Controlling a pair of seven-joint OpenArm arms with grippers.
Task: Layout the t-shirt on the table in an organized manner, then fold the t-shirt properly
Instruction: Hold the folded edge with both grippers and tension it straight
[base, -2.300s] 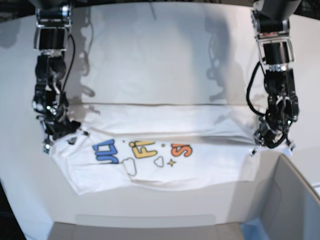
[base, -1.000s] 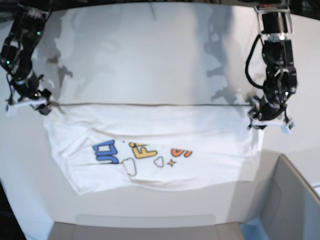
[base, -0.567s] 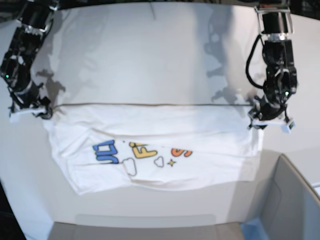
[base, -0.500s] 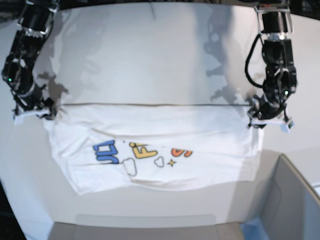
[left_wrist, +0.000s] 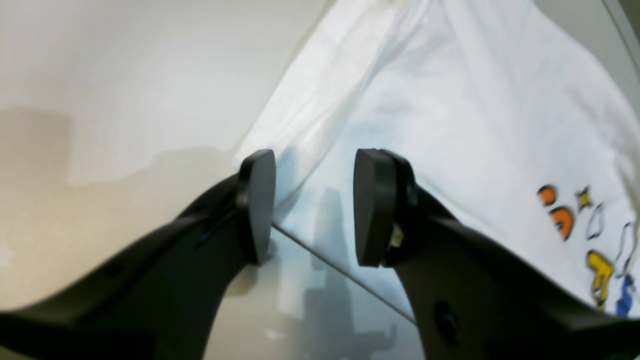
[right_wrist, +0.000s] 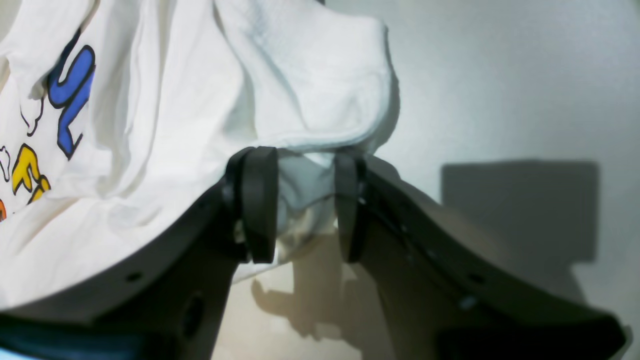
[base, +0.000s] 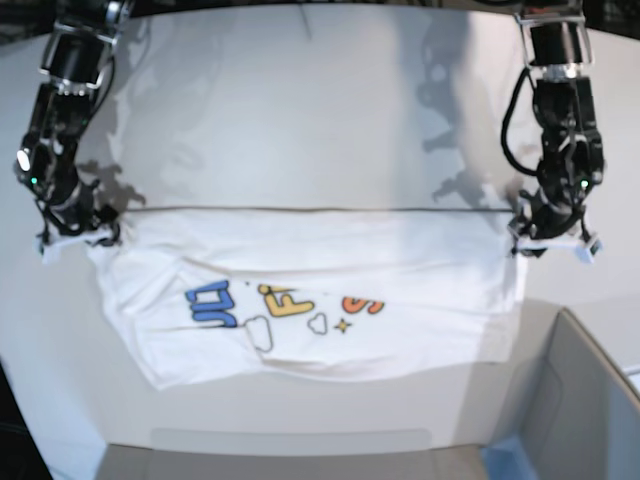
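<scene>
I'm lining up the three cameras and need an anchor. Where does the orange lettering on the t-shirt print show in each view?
Base: orange lettering sits right of centre, at the right end of the printed row on the t-shirt.
Left wrist: at the right edge, mid-height.
Right wrist: only a sliver at the far left edge.
Shared landmark: the yellow lettering beside it shows in all three.

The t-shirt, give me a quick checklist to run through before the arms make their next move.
1. Right gripper holding a t-shirt corner: not ok, jaws are part open above the cloth.
2. Left gripper holding the opposite corner: not ok, jaws stand apart, nothing between them.
3. Far shirt edge straight between the grippers: ok.
4. Printed lettering face up: ok.
5. Shirt fully on the table: ok.
6. Shirt flat: not ok, creases near the print.
</scene>
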